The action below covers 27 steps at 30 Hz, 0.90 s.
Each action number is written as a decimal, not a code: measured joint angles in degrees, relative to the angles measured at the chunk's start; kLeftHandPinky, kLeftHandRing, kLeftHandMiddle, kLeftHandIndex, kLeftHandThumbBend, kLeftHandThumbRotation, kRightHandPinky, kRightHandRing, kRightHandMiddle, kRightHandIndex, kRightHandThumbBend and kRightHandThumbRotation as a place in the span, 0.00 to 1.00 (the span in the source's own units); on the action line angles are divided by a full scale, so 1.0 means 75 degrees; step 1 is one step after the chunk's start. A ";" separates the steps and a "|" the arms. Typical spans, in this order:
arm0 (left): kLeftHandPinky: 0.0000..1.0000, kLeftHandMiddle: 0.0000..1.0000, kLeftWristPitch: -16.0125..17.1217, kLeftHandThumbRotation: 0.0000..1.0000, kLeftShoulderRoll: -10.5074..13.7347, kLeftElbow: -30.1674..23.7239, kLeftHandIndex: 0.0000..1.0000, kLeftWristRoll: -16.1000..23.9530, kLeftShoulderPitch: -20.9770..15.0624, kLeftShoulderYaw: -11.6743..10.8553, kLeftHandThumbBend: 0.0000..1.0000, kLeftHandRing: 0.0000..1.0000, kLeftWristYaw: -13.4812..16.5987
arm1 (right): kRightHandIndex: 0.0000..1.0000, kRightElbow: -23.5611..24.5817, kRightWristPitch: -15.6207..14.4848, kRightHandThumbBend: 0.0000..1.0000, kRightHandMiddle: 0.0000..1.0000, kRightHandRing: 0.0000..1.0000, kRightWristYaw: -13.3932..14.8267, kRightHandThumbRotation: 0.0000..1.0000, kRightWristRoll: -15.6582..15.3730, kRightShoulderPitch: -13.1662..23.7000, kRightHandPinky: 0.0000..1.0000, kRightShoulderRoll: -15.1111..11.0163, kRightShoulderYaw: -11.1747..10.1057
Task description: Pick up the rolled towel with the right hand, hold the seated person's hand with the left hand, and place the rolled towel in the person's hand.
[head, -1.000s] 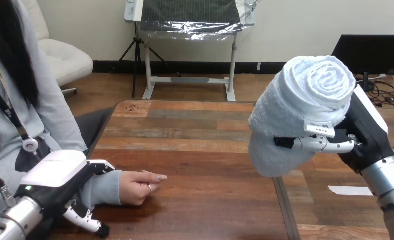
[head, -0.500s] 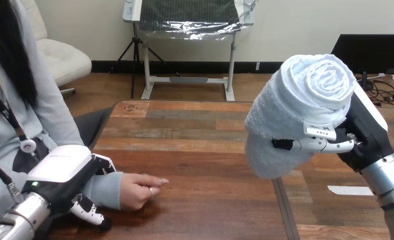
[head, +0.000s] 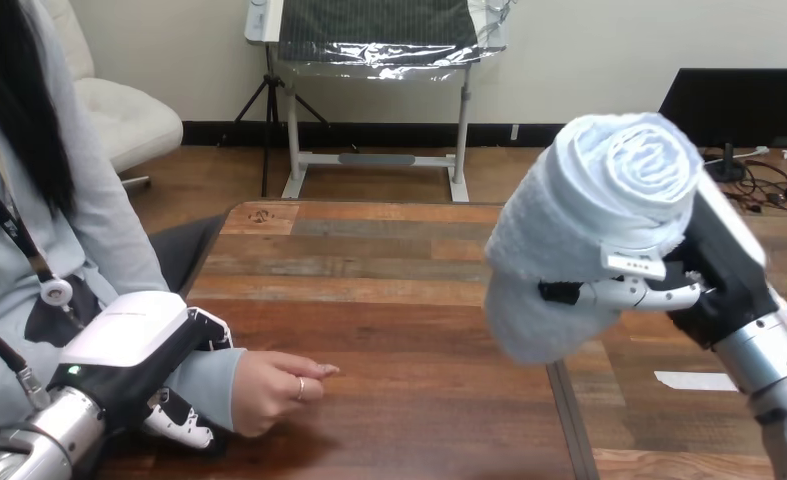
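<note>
Right hand (head: pixel 719 272) at 3 o'clock grips the rolled towel (head: pixel 589 225) aloft; left hand (head: pixel 129 342) at 8 o'clock curls round the person's wrist (head: pixel 207 385) on the table (head: pixel 409 280)

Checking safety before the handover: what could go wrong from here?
The person's hand lies on the table with fingers curled, so the rolled towel has no open palm to land in. The right hand holds it raised, far from that hand; it could slip on the way.
</note>
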<state>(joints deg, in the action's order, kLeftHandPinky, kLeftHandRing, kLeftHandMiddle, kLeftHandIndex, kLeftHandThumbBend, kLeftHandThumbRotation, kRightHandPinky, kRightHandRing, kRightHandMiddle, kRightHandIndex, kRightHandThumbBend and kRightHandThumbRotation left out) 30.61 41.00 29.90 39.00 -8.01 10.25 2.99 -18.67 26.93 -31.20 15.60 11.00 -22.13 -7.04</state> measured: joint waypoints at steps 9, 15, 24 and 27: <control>0.34 0.37 0.0115 0.00 -0.0067 0.0047 0.34 -0.0048 0.0001 0.0012 0.85 0.34 0.0013 | 0.44 -0.0312 -0.0042 0.69 0.42 0.34 -0.0010 0.00 -0.0141 0.0021 0.28 0.0149 0.0050; 0.31 0.35 0.0153 0.00 -0.0072 0.0060 0.33 -0.0044 0.0001 0.0019 0.82 0.31 0.0014 | 0.44 -0.0553 -0.0040 0.70 0.42 0.34 -0.0004 0.00 -0.0313 0.0044 0.28 0.0292 0.0085; 0.28 0.34 0.0049 0.00 -0.0058 -0.0094 0.33 -0.0053 0.0009 0.0016 0.78 0.30 -0.0232 | 0.43 -0.0768 -0.0054 0.71 0.43 0.34 -0.0010 0.00 -0.0548 0.0048 0.28 0.0396 0.0270; 0.28 0.34 0.0006 0.00 -0.0049 -0.0177 0.33 -0.0075 0.0016 0.0015 0.78 0.30 -0.0360 | 0.43 -0.0834 -0.0055 0.71 0.43 0.34 -0.0008 0.00 -0.0590 0.0065 0.28 0.0444 0.0315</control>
<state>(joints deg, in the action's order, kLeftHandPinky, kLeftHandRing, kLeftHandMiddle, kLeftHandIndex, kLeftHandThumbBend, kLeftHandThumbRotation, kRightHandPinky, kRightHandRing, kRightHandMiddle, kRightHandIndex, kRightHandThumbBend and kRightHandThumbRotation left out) 30.66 40.64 28.57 38.44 -7.89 10.36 0.29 -24.92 26.51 -31.26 11.18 11.49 -18.80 -4.68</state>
